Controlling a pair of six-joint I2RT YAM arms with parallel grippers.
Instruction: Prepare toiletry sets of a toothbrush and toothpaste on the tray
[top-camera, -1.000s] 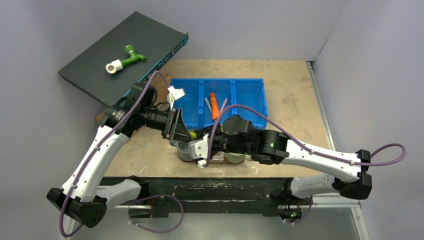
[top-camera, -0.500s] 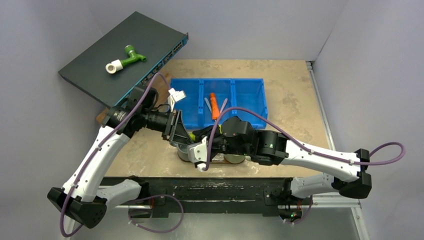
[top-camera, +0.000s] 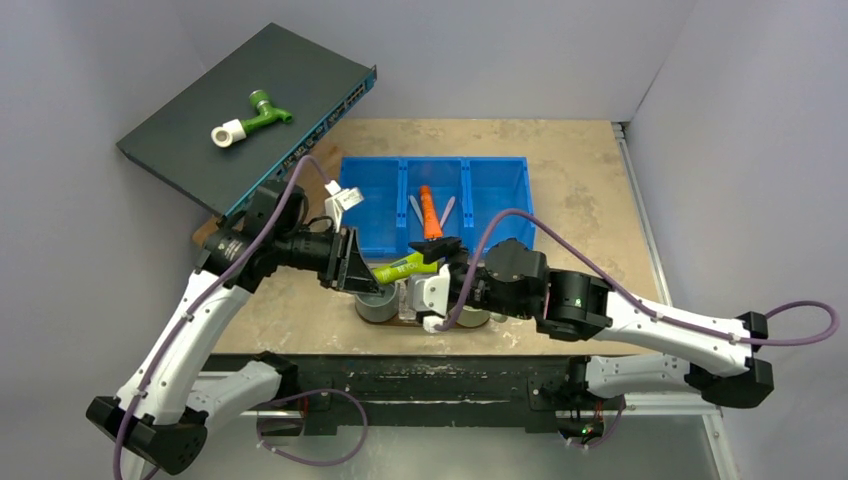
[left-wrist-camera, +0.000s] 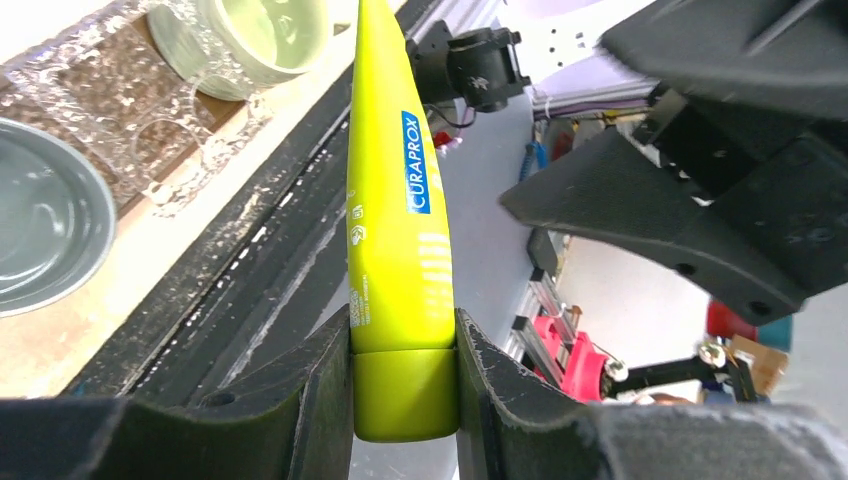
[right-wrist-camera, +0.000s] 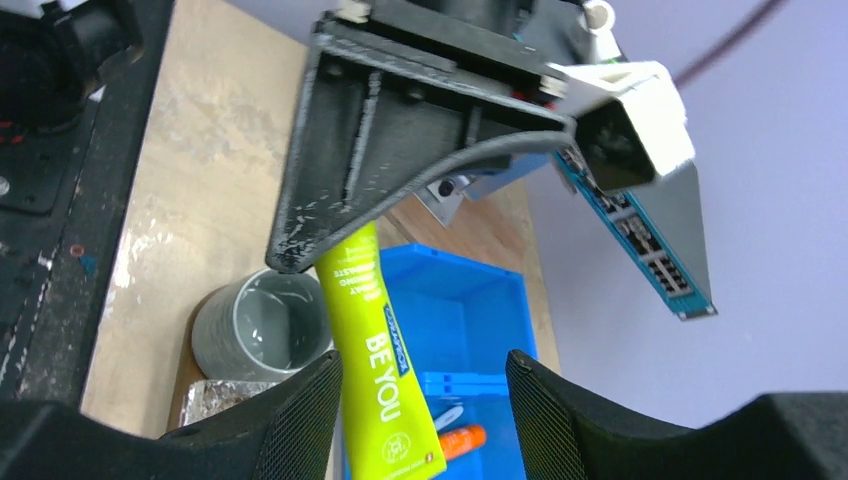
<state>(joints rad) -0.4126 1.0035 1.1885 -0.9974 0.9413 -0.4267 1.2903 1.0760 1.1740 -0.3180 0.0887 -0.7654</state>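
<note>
**Lime-green tube pinched in the left gripper, above the tray**

At the near table edge lies the tray (left-wrist-camera: 95, 105), carrying a grey cup (top-camera: 377, 306). Above it, the left gripper (left-wrist-camera: 403, 345) pinches the lime-green tube (left-wrist-camera: 392, 200) at its cap end. The right gripper (right-wrist-camera: 422, 385) stands spread, one finger on each side of the tube's other end, with gaps showing. Beyond, the blue bin's (top-camera: 500, 190) middle compartment holds the orange tube (top-camera: 428, 212) between a pale toothbrush (top-camera: 414, 208) and a second toothbrush (top-camera: 448, 209). Farthest off, a network switch (top-camera: 190, 130) carries a green-and-white pipe fitting (top-camera: 252, 116).
</note>
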